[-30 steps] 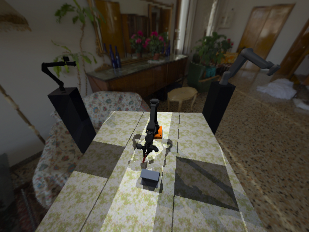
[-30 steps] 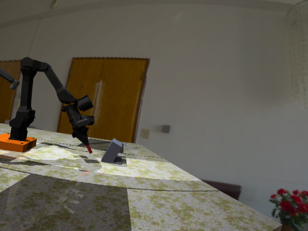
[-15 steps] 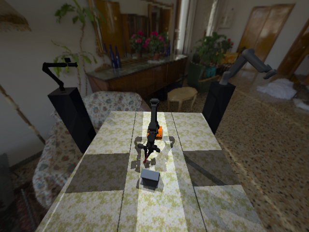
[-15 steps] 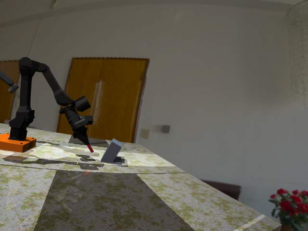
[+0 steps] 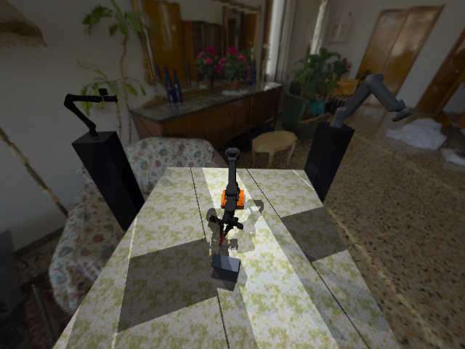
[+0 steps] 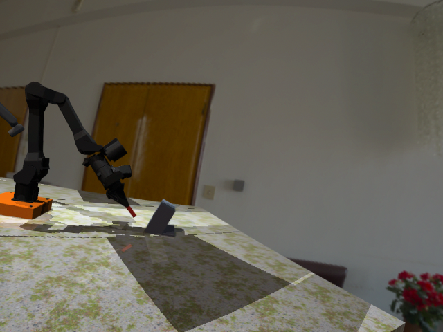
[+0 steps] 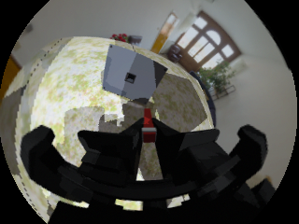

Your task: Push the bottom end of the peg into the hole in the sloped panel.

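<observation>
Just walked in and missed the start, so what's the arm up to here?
The arm's claw is shut on a small red peg and holds it tilted, off the table, with its free end aimed toward the grey sloped panel. The wrist view shows the panel's one small dark hole ahead of the peg. The peg is short of the panel and not yet in the hole.

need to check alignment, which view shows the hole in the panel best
The wrist view: the hole shows as a dark square on the sloped panel, just beyond the red peg. The top view shows only the panel's back; the exterior view shows it edge-on, hole hidden.
</observation>
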Motion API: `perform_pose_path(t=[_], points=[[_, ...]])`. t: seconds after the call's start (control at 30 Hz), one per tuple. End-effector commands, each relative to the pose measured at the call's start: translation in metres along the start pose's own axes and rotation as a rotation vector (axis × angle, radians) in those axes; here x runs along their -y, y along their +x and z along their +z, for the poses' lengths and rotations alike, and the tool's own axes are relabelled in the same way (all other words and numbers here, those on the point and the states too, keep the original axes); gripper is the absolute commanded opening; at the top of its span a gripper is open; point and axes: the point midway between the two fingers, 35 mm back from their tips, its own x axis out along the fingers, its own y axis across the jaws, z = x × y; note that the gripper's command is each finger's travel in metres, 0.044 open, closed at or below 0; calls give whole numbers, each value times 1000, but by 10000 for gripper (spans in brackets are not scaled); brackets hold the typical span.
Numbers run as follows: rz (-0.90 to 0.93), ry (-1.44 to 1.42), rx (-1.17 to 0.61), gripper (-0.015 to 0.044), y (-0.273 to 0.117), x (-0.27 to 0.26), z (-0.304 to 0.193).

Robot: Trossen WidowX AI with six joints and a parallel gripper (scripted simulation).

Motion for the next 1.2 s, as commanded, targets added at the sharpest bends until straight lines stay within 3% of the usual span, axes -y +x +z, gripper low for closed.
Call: perform_pose_path(t=[0.0, 1.17], points=[[-8, 28, 30, 0, -2, -2, 2], [-4, 220, 221, 0, -19, -27, 6]])
